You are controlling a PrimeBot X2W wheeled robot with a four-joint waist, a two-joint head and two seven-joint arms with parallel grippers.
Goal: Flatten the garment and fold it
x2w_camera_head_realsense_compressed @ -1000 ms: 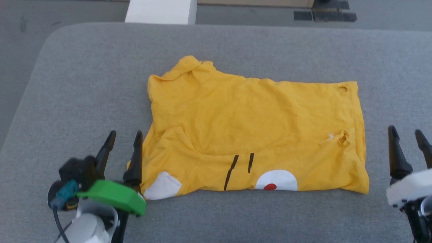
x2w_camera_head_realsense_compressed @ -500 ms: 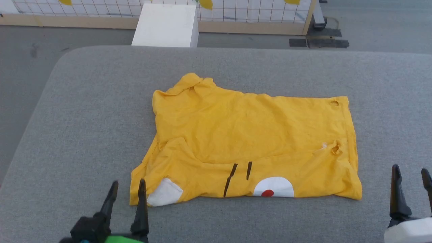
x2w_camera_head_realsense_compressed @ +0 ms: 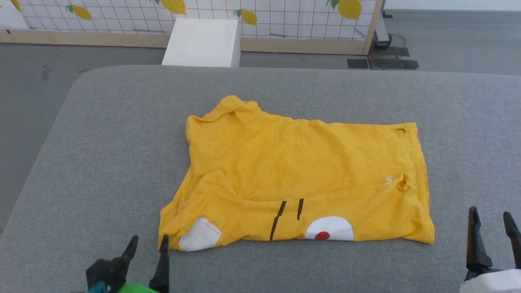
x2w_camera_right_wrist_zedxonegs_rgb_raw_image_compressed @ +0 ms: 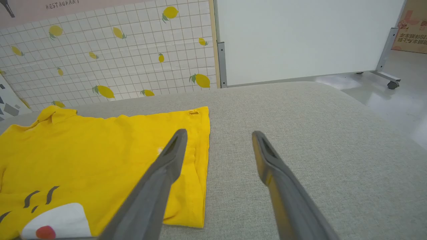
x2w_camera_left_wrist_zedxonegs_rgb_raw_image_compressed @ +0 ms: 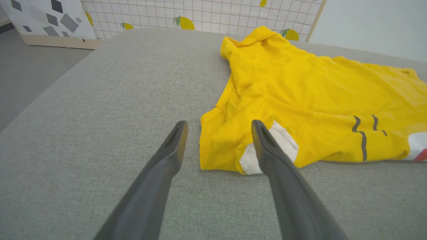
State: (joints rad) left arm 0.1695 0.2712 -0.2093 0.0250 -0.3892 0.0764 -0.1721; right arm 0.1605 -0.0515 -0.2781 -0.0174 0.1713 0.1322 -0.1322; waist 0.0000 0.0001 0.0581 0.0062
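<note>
- the yellow short-sleeved cotton t-shirt [x2w_camera_head_realsense_compressed: 301, 179] lies in the middle of the grey fabric-covered table [x2w_camera_head_realsense_compressed: 101, 142], partly folded and still wrinkled.
- the left gripper [x2w_camera_head_realsense_compressed: 149, 238] stands wide and empty just beside the shirt's near left corner.
- the right gripper [x2w_camera_head_realsense_compressed: 489, 212] is also wide and empty, near the right hem.
- risk: a pinch that catches only the top layer at a corner would likely drag the layers apart.
- risk: folding over the rumpled far-left part could lock the creases in.

"RESTAURANT" printed on pink wall poster [x2w_camera_right_wrist_zedxonegs_rgb_raw_image_compressed: 100, 6]; cardboard box [x2w_camera_right_wrist_zedxonegs_rgb_raw_image_compressed: 412, 30] characters unreadable.
</note>
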